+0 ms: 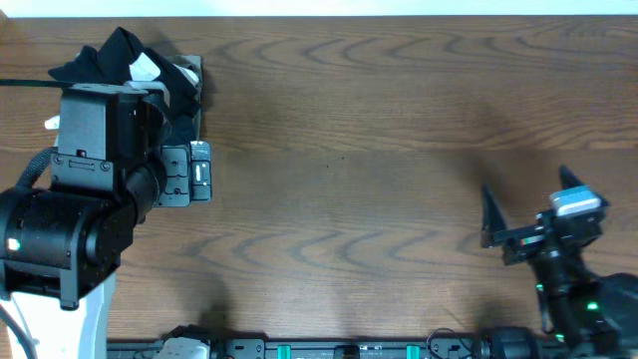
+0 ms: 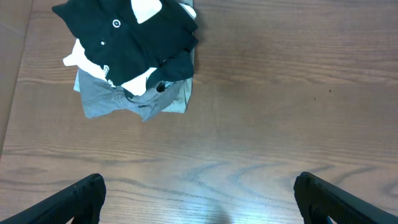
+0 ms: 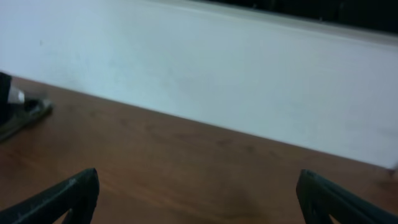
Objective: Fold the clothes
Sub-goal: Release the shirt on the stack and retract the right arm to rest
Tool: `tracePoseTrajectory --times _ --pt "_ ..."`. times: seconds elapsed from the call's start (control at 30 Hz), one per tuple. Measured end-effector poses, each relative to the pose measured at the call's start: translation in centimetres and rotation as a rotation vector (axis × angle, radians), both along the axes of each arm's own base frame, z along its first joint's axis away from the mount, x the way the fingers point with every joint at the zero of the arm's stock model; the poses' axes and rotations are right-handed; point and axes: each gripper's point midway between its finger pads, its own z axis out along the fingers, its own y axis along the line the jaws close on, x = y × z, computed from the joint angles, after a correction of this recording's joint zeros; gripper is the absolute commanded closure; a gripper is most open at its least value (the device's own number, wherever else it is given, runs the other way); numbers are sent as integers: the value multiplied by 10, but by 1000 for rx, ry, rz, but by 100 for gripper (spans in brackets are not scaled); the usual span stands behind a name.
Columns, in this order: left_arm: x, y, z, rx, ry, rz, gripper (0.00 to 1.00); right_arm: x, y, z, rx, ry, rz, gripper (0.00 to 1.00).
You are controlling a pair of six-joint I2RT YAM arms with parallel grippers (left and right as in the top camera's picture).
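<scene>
A stack of folded clothes lies at the far left of the table: a black garment with white patches on top of a grey one. In the overhead view the pile is partly hidden by my left arm. My left gripper is open and empty, above bare wood a little short of the pile. My right gripper is open and empty near the front right of the table; its wrist view shows wood, a white wall and something dark with a white bit at the left edge.
The wooden table stretches between the two arms. A white wall runs along the far edge. Dark equipment lines the front edge.
</scene>
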Motion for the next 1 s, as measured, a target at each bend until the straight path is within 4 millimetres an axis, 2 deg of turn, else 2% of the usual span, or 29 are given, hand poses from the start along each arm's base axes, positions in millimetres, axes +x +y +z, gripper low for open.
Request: tracePoseTrajectory --times 0.23,0.5,0.83,1.0 --pt "0 0 0 0 1 0 2 3 5 -52 5 -66 44 1" --pt "0 0 0 0 1 0 2 3 9 -73 2 -172 70 1" --pt "0 0 0 0 1 0 2 19 6 -134 6 -100 57 1" --pt "0 0 0 0 1 0 2 19 5 -138 9 -85 50 1"
